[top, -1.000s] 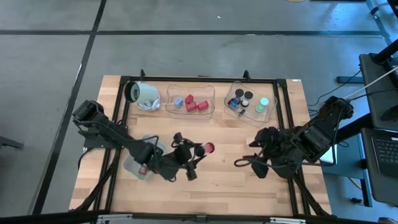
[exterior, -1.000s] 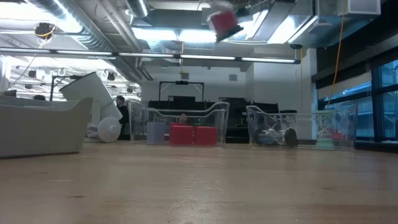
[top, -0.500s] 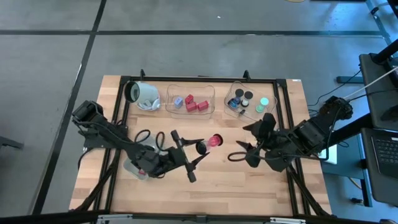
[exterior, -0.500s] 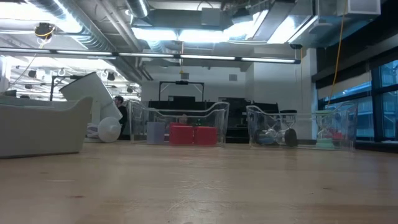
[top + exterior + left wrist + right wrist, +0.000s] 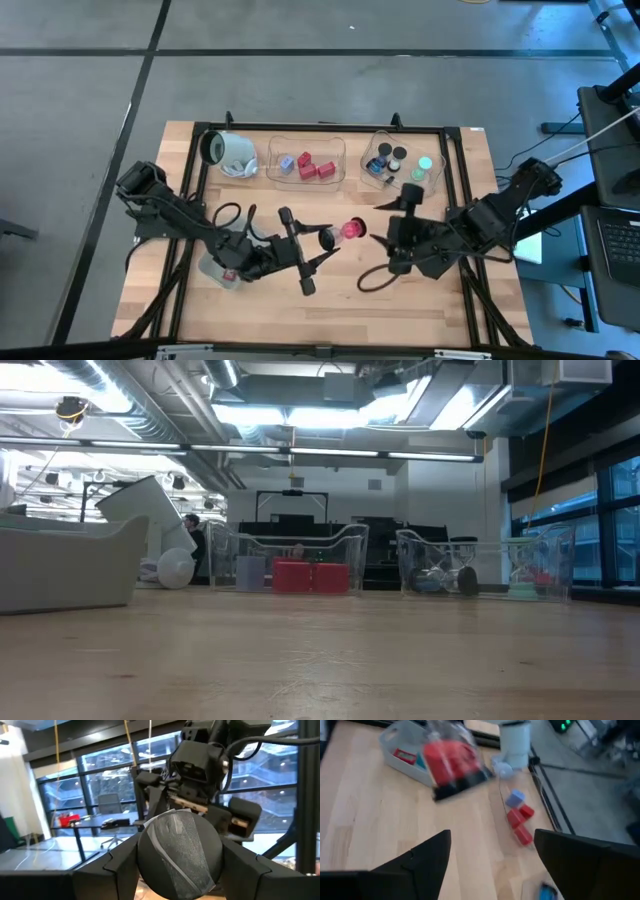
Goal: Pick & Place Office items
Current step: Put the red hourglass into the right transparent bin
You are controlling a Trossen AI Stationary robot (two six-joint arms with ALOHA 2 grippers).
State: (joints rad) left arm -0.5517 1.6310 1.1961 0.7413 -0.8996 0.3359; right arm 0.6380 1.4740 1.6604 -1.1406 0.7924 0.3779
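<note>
Now the left claw [image 5: 322, 248] is clamped on a red piece [image 5: 352, 230] with a dark end, holding it in the air above the middle of the table [image 5: 340, 290]; in the left wrist view a dark round face [image 5: 179, 854] fills the space between the two fingers [image 5: 112, 865]. Facing it, just beyond the piece, hangs the right claw [image 5: 390, 232], its fingers [image 5: 417, 862] spread wide with nothing between them; its wrist view looks at the red piece [image 5: 451, 762] ahead of the open fingertips. Farther off, behind both claws, a clear tray [image 5: 306, 178] holds red blocks [image 5: 312, 168] and a blue block [image 5: 286, 162], and a second clear tray [image 5: 402, 185] holds black cylinders [image 5: 391, 154] and a mint disc [image 5: 425, 163]. A white cylinder [image 5: 228, 152] lies beside the first tray. Under the left arm sits a grey-blue tray [image 5: 215, 270].
</note>
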